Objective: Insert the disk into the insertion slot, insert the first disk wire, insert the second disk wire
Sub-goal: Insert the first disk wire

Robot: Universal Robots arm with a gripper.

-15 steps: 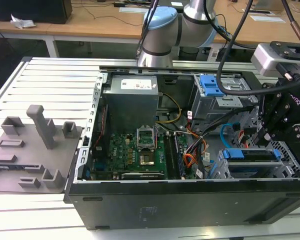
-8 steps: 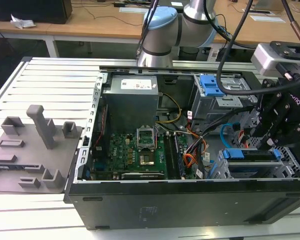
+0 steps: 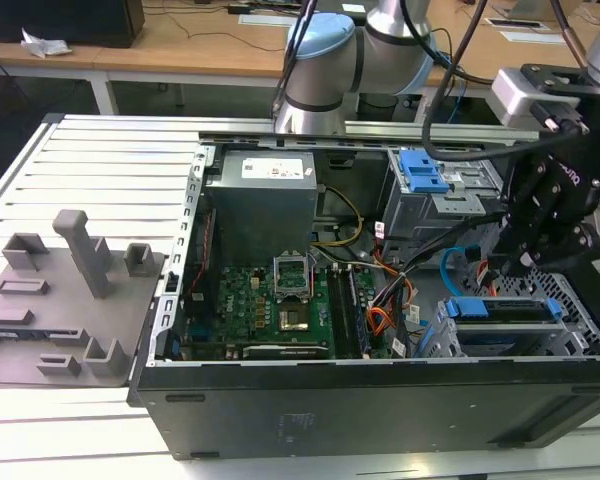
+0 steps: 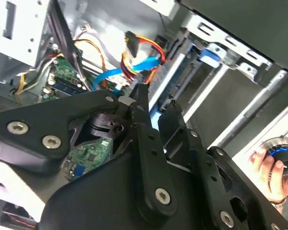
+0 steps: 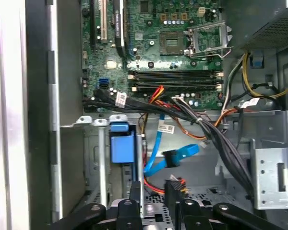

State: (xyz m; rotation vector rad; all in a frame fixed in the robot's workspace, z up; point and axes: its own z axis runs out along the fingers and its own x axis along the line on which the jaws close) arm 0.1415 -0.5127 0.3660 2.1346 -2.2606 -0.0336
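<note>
A grey tray point(image 3: 70, 300) of holders lies at the exterior view's left, on the slatted counter point(image 3: 110, 160). Next to it is the open computer case point(image 3: 380, 410). Inside it are a silver box point(image 3: 260, 200) and a green board point(image 3: 260, 300). Further right, a light-blue wire point(image 3: 458, 252) makes a loop between the board and the black tool point(image 3: 508, 265). A tall cage point(image 3: 420, 215) stands behind the wire. The tool hangs over the back edge of the disk point(image 3: 505, 309). The disk, in its blue frame, sits in the slot point(image 3: 432, 340). The slot is the low grey cage at the exterior view's right.

In the exterior view you cannot see the gap of the tool. In both wrist views the fingers point(image 4: 149, 143) point(image 5: 135, 191) stand a little apart, with nothing between them. In the first wrist view the dark plug point(image 5: 170, 157) of the light-blue wire lies just past the fingertips, near the disk's blue frame. Thick black wires point(image 5: 216, 139) cross in front of the green board. In the second wrist view a bunch of orange and red wires point(image 4: 151, 45) loops over the light-blue wire. A person's hand point(image 4: 268, 165) is on a round knob point(image 4: 283, 153) outside the case.
</note>
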